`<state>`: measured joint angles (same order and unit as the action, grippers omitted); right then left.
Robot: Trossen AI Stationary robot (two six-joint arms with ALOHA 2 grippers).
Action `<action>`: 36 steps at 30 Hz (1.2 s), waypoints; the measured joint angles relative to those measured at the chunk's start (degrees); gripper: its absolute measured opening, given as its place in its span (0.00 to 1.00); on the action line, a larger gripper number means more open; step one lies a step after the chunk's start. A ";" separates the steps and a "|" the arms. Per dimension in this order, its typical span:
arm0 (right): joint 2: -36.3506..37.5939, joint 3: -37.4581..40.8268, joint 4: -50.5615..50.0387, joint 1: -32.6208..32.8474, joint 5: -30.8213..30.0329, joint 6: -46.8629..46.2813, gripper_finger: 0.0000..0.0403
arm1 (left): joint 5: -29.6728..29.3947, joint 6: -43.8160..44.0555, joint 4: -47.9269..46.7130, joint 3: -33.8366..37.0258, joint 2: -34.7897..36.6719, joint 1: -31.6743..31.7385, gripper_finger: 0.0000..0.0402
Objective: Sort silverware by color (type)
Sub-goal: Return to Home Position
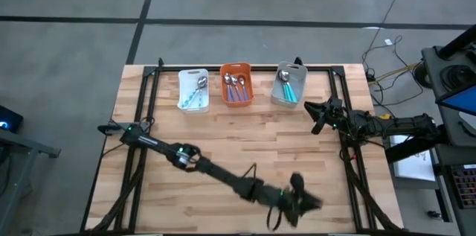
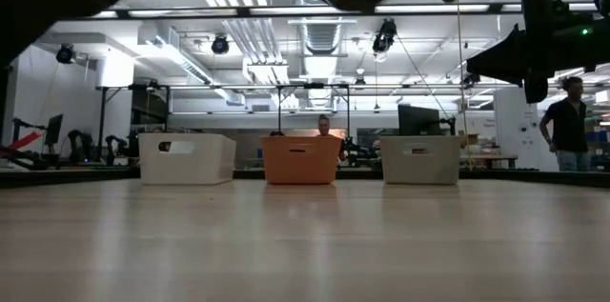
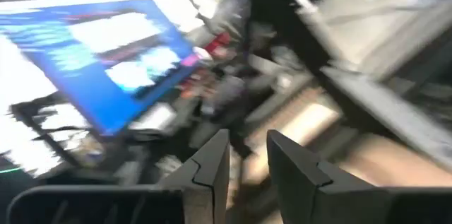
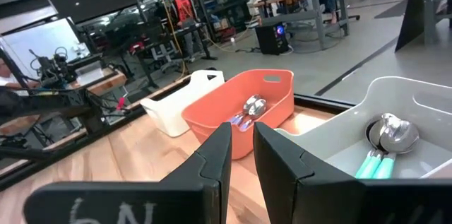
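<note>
Three bins of spoons are what you're looking at on the bench [image 1: 245, 139]. Your left hand [image 1: 301, 200], nearest and empty, fingers slightly apart, is moving, farthest from the spoons [image 1: 236, 87]; your right hand [image 1: 318, 115], likewise, is hovering beside the grey bin [image 1: 291, 83].

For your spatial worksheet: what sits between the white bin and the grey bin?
The orange bin, holding purple-handled spoons, sits between the white bin and grey bin, per the high view.

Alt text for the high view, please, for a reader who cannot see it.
Three bins sit in a row at the wooden table's far edge: white bin, orange bin, grey bin, each holding spoons. The left hand reaches across the near edge; the right hand waits beside the grey bin.
</note>
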<state>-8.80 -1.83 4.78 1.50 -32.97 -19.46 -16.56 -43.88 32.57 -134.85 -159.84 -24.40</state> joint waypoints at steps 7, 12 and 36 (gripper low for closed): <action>-0.02 0.00 0.00 0.00 0.00 0.00 0.13 | 0.01 0.00 5.62 -0.13 0.45 7.37 0.19; 0.00 0.00 -0.02 0.00 0.02 0.02 0.13 | -9.56 2.82 4.50 0.01 0.45 10.93 0.19; -0.35 0.00 0.00 0.00 -0.04 0.04 0.13 | -13.80 40.57 4.14 90.41 78.93 22.12 0.19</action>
<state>-9.15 -1.83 4.78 1.50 -33.01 -19.42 -30.36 -3.31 36.71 -44.44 -80.91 -2.28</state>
